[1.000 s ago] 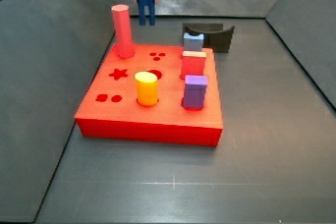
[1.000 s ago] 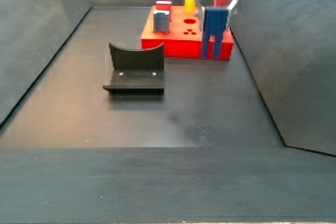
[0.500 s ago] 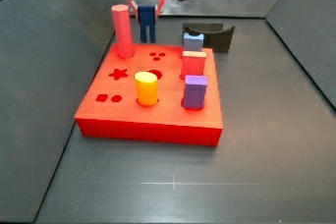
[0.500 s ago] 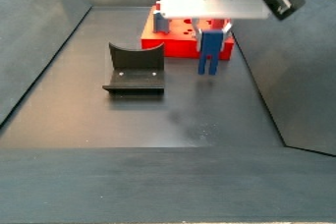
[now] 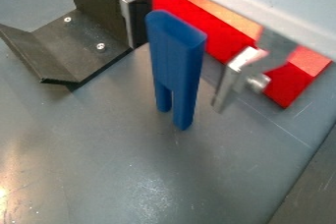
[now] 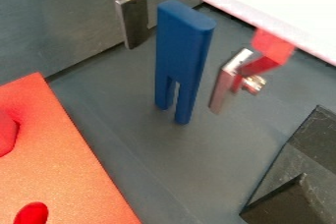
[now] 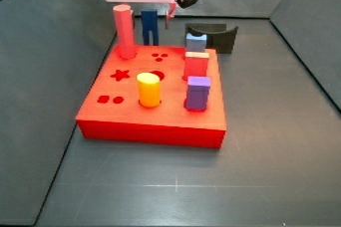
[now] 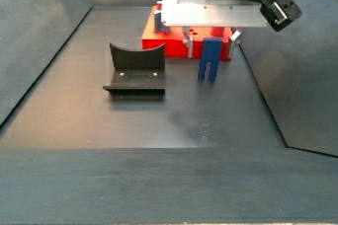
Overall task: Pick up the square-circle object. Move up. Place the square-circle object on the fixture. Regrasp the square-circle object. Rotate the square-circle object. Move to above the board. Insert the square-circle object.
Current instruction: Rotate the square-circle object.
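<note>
- The square-circle object [image 5: 175, 69] stands upright on the floor, long axis vertical, forked end down, just beside the board [image 8: 177, 37] and apart from the fixture [image 8: 134, 69].
- The gripper [image 6: 184, 33] is lowered around the object, wide open; both fingers [image 6: 231, 79] stand clear of its faces and hold nothing.
- Judged handling: rigid, light, smooth-faced, easily tipped. Grip the flat opposing faces near the upper half, closing squarely.
</note>
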